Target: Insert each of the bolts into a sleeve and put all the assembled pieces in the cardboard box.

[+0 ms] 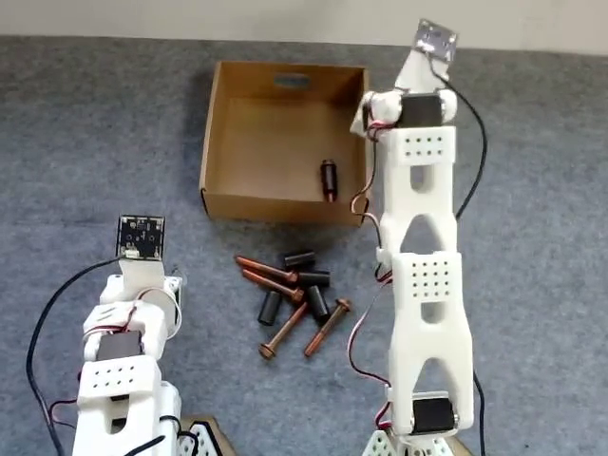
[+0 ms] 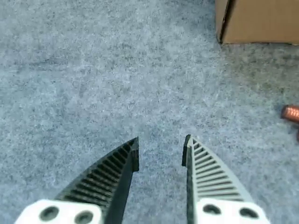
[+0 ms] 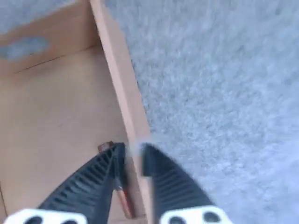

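Progress is small: one assembled piece [image 1: 329, 180], a copper bolt in a black sleeve, lies in your brown cardboard box [image 1: 275, 207], upper centre. Four loose copper bolts [image 1: 285, 332] and four black sleeves [image 1: 271, 306] wait mid-frame on the grey carpet [image 1: 95, 142]. Your left gripper [image 2: 161, 144] has its fingers spread and empty. The right gripper [image 3: 133, 151] has its fingers slightly parted, empty, astride the box wall.

tan cardboard box [image 1: 275, 207], coppery bolts [image 1: 266, 269], black sleeves [image 1: 300, 258]. the carpet [image 1: 95, 123] is flecked grey, the arms [image 1: 427, 323] white.
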Tool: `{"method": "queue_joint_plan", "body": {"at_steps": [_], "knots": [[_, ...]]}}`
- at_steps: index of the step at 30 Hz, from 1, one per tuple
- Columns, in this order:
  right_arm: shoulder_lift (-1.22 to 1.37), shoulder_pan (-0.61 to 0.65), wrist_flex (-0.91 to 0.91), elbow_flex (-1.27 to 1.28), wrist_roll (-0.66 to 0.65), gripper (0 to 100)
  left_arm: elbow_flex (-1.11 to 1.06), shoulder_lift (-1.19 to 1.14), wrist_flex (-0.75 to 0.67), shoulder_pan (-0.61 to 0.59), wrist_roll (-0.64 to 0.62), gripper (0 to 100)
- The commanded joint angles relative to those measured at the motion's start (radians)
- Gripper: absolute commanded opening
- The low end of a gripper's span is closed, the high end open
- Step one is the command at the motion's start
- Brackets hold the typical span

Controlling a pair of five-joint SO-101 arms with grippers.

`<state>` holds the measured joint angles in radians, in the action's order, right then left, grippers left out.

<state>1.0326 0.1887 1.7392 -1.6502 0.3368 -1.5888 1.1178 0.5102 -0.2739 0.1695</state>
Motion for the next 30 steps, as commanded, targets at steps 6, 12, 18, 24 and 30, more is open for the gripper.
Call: {"method": "queue_joint_plan", "body": {"at_steps": [6,12,18,24,30], "knots": [[-0.245,0.005,0.03,-0.084,-0.089,1.9,0.007,0.008,-0.017,0.015,0.008,17],[-0.642,0.019,0.028,0.447,-0.106,1.9,0.007,0.008,-0.018,0.015,0.008,17],[-1.153,0.174,-0.068,1.368,-0.324,1.9,0.007,0.008,-0.018,0.018,0.008,17],[-1.494,0.303,-0.423,2.114,-0.414,4.1,0.005,0.007,-0.018,0.033,0.008,17],[-1.498,0.404,-0.595,2.379,-0.419,13.3,0.005,0.007,-0.018,0.033,0.008,17]]}}
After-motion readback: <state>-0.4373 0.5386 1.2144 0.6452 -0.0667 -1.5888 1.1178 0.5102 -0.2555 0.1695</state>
